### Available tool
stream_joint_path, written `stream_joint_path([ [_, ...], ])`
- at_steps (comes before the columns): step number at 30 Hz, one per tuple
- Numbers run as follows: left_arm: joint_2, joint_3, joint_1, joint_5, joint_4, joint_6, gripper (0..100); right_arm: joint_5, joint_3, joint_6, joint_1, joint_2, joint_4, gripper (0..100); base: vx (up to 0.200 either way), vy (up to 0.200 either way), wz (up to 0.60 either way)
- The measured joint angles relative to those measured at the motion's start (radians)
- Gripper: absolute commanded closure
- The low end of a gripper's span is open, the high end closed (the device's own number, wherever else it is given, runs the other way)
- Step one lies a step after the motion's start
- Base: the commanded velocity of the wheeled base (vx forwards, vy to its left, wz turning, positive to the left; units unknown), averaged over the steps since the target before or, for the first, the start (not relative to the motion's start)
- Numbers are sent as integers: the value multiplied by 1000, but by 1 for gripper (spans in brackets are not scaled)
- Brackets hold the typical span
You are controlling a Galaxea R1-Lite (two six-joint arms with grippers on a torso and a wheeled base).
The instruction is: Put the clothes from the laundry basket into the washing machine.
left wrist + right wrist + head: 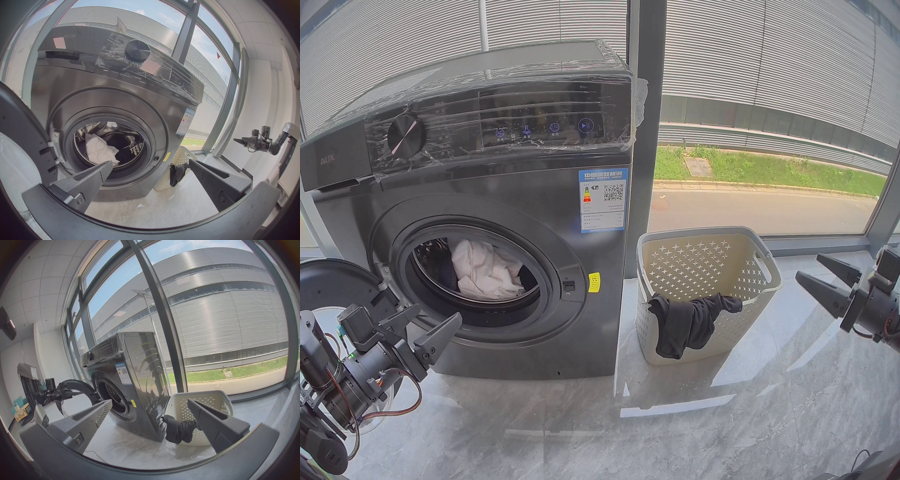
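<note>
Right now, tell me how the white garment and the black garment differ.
The white garment lies bunched inside the washing machine drum; the black garment hangs over the laundry basket at its front rim, partly outside. The white garment is pale and heaped; the black garment is dark and drooping. Both are crumpled cloth.

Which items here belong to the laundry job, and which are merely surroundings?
Job: grey front-loading washing machine, white cloth in its drum, cream perforated plastic basket, black garment draped over its rim.
Surroundings: grey marble floor, ribbed grey building outside, grass strip.
</note>
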Motion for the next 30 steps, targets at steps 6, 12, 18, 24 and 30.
stream_joint_path([
  [6,1,0,-46,-4,1,0,0,55,58,-45,2,13,0,0,67,0,0],
  [12,0,0,-54,-5,4,-2,0,55,42,-41,-4,15,-1,0,-33,0,0],
  [18,-5,0,-56,-5,72,-3,0,56,21,-36,-5,16,0,0,-200,0,0],
  [24,-10,0,-56,-5,74,-2,0,55,4,-29,-6,17,-1,0,-200,0,0],
  [30,-11,0,-56,-4,77,-1,0,56,1,-28,-6,18,-1,0,-200,0,0],
])
